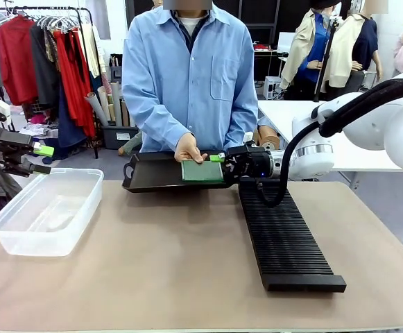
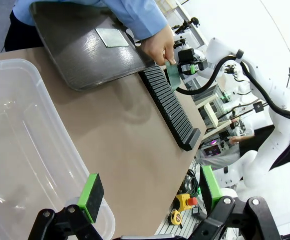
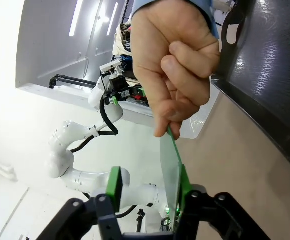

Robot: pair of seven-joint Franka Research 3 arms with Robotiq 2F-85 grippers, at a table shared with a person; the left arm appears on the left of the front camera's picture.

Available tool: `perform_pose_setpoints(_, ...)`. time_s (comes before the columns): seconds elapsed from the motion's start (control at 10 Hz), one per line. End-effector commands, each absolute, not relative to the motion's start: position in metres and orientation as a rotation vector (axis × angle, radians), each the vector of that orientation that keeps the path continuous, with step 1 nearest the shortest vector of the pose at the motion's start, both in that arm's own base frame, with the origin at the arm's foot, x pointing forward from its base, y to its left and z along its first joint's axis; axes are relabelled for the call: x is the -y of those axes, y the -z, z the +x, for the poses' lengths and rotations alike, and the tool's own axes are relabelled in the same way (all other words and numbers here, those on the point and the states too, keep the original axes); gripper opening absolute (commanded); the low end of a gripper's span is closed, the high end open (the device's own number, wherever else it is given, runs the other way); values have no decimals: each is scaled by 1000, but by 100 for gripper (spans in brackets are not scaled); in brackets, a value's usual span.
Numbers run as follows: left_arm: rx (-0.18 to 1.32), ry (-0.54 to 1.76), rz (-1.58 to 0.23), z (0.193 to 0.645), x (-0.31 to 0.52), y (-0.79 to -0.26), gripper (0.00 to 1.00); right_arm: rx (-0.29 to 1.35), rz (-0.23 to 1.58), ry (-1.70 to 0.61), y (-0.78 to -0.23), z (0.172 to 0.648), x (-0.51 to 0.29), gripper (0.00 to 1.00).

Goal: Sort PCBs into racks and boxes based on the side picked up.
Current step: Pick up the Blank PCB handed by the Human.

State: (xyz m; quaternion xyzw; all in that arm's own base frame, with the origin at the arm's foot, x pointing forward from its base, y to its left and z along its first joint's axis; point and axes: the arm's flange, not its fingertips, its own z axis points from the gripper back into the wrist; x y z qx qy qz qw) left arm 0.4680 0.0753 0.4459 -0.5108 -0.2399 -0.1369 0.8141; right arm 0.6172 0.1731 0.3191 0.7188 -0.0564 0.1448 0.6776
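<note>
A person's hand (image 1: 189, 148) holds a green PCB (image 1: 202, 171) over the near edge of the black tray (image 1: 152, 173). My right gripper (image 1: 218, 166) reaches in from the right around the board's end. In the right wrist view the PCB (image 3: 170, 170) stands edge-on between my fingers, against one green pad (image 3: 184, 182), with a gap to the other pad (image 3: 115, 187); the hand (image 3: 177, 65) pinches its far end. Another PCB (image 2: 112, 37) lies flat in the tray. My left gripper (image 2: 149, 192) hangs open over the clear box (image 2: 20, 150), holding nothing. The black slotted rack (image 1: 284, 236) lies at the right.
The clear box (image 1: 48, 208) sits at the table's left edge. The tray (image 2: 85, 50) with handles lies along the far side in front of the person. Bare tabletop lies between box and rack.
</note>
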Motion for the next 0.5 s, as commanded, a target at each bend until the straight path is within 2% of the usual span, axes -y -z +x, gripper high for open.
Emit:
perform_pose_setpoints(0.0,511,292,-1091,467,-76,-448,100,121,1619,-308,-322,625,-176,2)
perform_pose_setpoints(0.4,511,292,-1091,467,-76,-448,100,99,1607,-298,-321,626,-180,0)
